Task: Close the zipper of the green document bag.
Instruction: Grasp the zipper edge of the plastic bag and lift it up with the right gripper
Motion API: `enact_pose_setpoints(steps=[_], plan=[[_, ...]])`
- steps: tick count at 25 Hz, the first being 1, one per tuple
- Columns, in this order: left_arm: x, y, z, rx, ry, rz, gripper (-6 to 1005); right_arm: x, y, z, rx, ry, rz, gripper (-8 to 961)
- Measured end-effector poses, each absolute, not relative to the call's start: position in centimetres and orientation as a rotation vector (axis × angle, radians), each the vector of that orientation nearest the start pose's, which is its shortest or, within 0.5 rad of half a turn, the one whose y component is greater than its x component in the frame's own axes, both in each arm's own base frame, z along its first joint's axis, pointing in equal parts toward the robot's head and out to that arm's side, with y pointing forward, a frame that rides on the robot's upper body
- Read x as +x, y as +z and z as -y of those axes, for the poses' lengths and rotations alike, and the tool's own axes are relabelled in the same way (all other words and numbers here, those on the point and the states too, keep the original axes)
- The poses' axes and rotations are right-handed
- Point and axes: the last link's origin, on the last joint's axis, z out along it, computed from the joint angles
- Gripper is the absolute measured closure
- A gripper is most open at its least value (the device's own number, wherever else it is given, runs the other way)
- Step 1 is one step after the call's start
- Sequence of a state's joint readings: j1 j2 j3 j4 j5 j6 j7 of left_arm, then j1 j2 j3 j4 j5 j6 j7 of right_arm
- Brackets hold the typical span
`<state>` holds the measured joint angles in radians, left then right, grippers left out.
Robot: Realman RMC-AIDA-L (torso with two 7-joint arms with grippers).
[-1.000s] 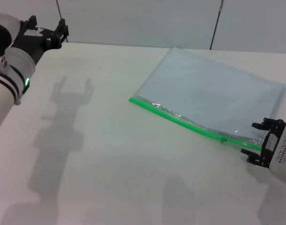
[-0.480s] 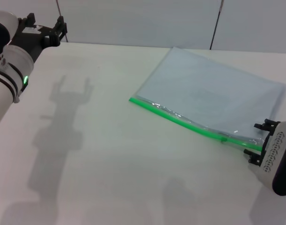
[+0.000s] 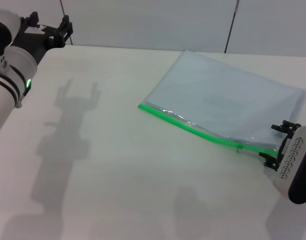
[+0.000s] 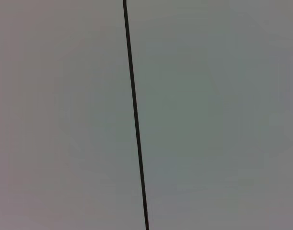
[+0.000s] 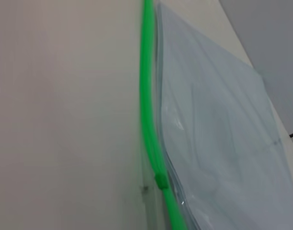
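Note:
The green document bag [image 3: 228, 102] lies flat on the white table [image 3: 117, 165], right of centre. Its zipper [image 3: 193, 129] runs along the near long edge, and the small slider [image 3: 239, 147] sits close to the strip's right end. My right gripper [image 3: 275, 143] is open at that right end, one finger on each side of the bag's corner. In the right wrist view the zipper [image 5: 147, 96] and slider [image 5: 160, 181] show close up, with the pouch mouth [image 5: 218, 143] gaping a little beside them. My left gripper [image 3: 49, 26] hangs open at the far left, well away from the bag.
Grey wall panels [image 3: 153, 20] with dark seams stand behind the table's far edge. The left wrist view shows only a wall panel seam [image 4: 135, 115]. The arms' shadows fall on both halves of the table.
My right gripper has turned and shifted slightly back toward the bag's right corner. The left gripper has risen a little. The bag's near right corner has moved slightly.

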<state>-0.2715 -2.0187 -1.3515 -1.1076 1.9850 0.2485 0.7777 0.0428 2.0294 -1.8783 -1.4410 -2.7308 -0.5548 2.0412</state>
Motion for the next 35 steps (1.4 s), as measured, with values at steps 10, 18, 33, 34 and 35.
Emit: enact_pose_setpoints(steps=[10, 18, 33, 34, 35], plan=[[-24.4, 3.3, -40.0, -1.602, -0.490, 0.646, 259, 26.8, -3.4, -31.6, -2.275, -0.445, 0.077, 248], [-23.8, 2.9, -40.2, -1.625, -0.496, 0.641, 259, 26.9, -3.7, -32.5, -2.256, -0.433, 0.086, 251], [-23.3, 2.6, -40.4, -1.635, -0.504, 0.636, 259, 26.2, -4.0, -33.4, -2.258, -0.413, 0.095, 356], [-23.3, 2.6, -40.4, -1.636, -0.504, 0.635, 259, 26.2, -4.0, -33.4, -2.260, -0.414, 0.092, 370], [-23.3, 2.6, -40.4, -1.637, -0.504, 0.635, 259, 26.2, -4.0, -33.5, -2.262, -0.415, 0.086, 375]])
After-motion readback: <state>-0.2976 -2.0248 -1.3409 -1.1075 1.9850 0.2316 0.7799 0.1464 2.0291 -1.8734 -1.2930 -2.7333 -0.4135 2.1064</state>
